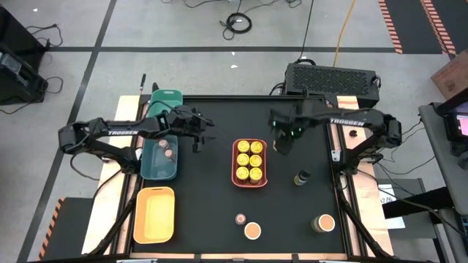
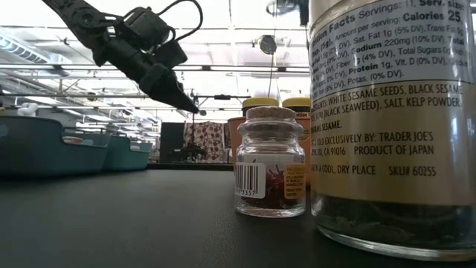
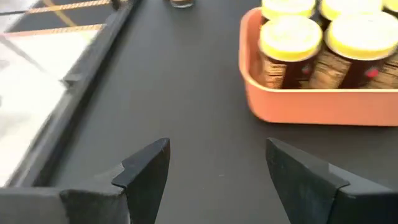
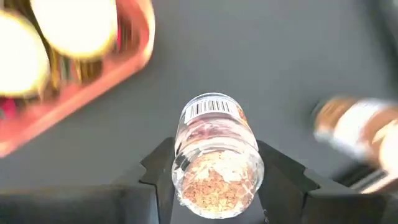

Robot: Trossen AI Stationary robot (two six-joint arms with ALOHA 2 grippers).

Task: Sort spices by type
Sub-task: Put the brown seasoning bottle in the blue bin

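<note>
above the desk [image 1: 219, 197], just beside the coral tray [image 1: 249, 182] of yellow-lidded jars [image 1: 249, 161], the right pincer [image 4: 214, 180] is clamped on a small cork-topped spice jar [image 4: 214, 155], held clear of the surface. judging by the two small jars [image 1: 167, 149] lying in the teal tray [image 1: 159, 172] across the desk, it likely belongs there, so carry it high over the coral tray and lower it gently. left pincer [image 3: 214, 165] hovers with its fingers apart near that tray and may need to yield room.
</note>
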